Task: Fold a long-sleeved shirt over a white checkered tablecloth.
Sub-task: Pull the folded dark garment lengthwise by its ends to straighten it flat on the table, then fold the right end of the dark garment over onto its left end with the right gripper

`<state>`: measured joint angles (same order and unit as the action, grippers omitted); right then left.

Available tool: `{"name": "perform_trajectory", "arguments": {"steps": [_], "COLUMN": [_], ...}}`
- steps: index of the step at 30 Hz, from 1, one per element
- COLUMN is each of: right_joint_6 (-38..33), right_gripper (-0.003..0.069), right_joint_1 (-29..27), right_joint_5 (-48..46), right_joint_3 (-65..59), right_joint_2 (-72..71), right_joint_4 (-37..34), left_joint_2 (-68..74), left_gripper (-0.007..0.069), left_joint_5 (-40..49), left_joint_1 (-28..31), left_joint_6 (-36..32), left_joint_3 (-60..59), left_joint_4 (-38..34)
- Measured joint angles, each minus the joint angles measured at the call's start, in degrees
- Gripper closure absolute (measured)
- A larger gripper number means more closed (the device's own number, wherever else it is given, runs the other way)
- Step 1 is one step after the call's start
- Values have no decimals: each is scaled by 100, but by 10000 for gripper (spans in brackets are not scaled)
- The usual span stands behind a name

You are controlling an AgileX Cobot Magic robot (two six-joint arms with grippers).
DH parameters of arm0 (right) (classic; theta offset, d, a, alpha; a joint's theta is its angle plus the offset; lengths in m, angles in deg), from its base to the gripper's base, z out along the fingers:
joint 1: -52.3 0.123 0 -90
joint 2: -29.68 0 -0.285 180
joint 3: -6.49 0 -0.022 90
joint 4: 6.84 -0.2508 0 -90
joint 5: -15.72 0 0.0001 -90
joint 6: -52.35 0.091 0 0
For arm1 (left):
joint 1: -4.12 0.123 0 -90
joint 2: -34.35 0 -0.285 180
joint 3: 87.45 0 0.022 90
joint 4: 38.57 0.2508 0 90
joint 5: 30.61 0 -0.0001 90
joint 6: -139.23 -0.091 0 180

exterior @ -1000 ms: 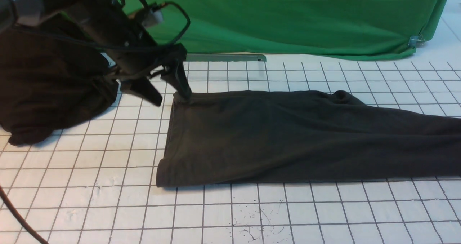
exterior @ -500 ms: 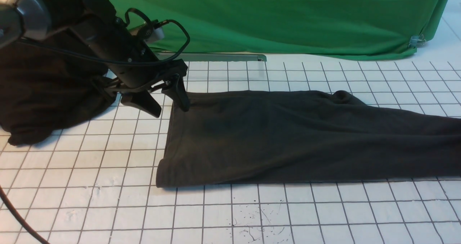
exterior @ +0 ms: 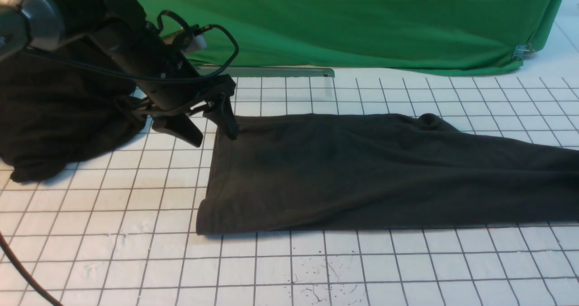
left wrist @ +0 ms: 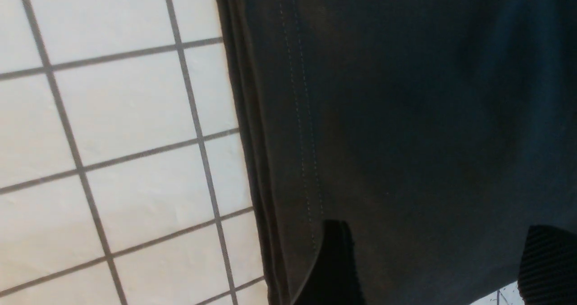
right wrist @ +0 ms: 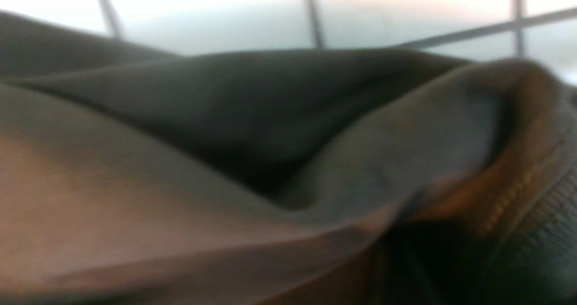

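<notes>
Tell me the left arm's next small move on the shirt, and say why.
Probably lower the left gripper toward the long-sleeved shirt at its far left corner. Its jaws stand open above the shirt, both fingers over the cloth, with nothing gripped.

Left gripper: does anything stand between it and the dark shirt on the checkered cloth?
Nothing visible does. The left gripper is open above the far left corner of the long-sleeved shirt, with no object between them. The black cloth bundle lies aside, further left.
</notes>
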<state>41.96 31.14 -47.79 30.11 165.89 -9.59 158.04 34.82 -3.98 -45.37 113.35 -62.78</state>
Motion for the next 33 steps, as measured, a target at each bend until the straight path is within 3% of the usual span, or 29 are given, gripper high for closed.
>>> {"name": "perform_trajectory", "arguments": {"steps": [2, 4, 19, 26, 29, 31, 33], "right_joint_6": [-70, -118, 365, 795, 1244, 1732, 2041], "right_gripper": [566, 616, 627, 627, 627, 627, 627], "right_joint_1": [6, 6, -573, 531, 1330, 2315, 2958], "right_joint_5": [-38, -66, -297, -552, -585, -596, -555], "right_joint_3": [0, 6, -26, -26, -26, -26, -26], "right_joint_2": [4, 4, -1313, -2340, -2608, -2693, -2647], "right_joint_4": [-67, -55, 583, 548, 543, 531, 526], "left_joint_2": [0, 2, -1037, -1437, -1448, -1443, -1443], "left_gripper": [126, 126, 126, 126, 126, 126, 126], "left_joint_5": [16, 168, 399, 406, 409, 409, 409], "left_joint_1": [0, 0, 0, 0, 5, 5, 5], "left_joint_6": [0, 0, -51, -402, -462, -531, -572], "left_joint_3": [0, 0, 16, -1, -28, -56, -69], "left_joint_4": [-6, -6, 272, 392, 468, 483, 490]}}
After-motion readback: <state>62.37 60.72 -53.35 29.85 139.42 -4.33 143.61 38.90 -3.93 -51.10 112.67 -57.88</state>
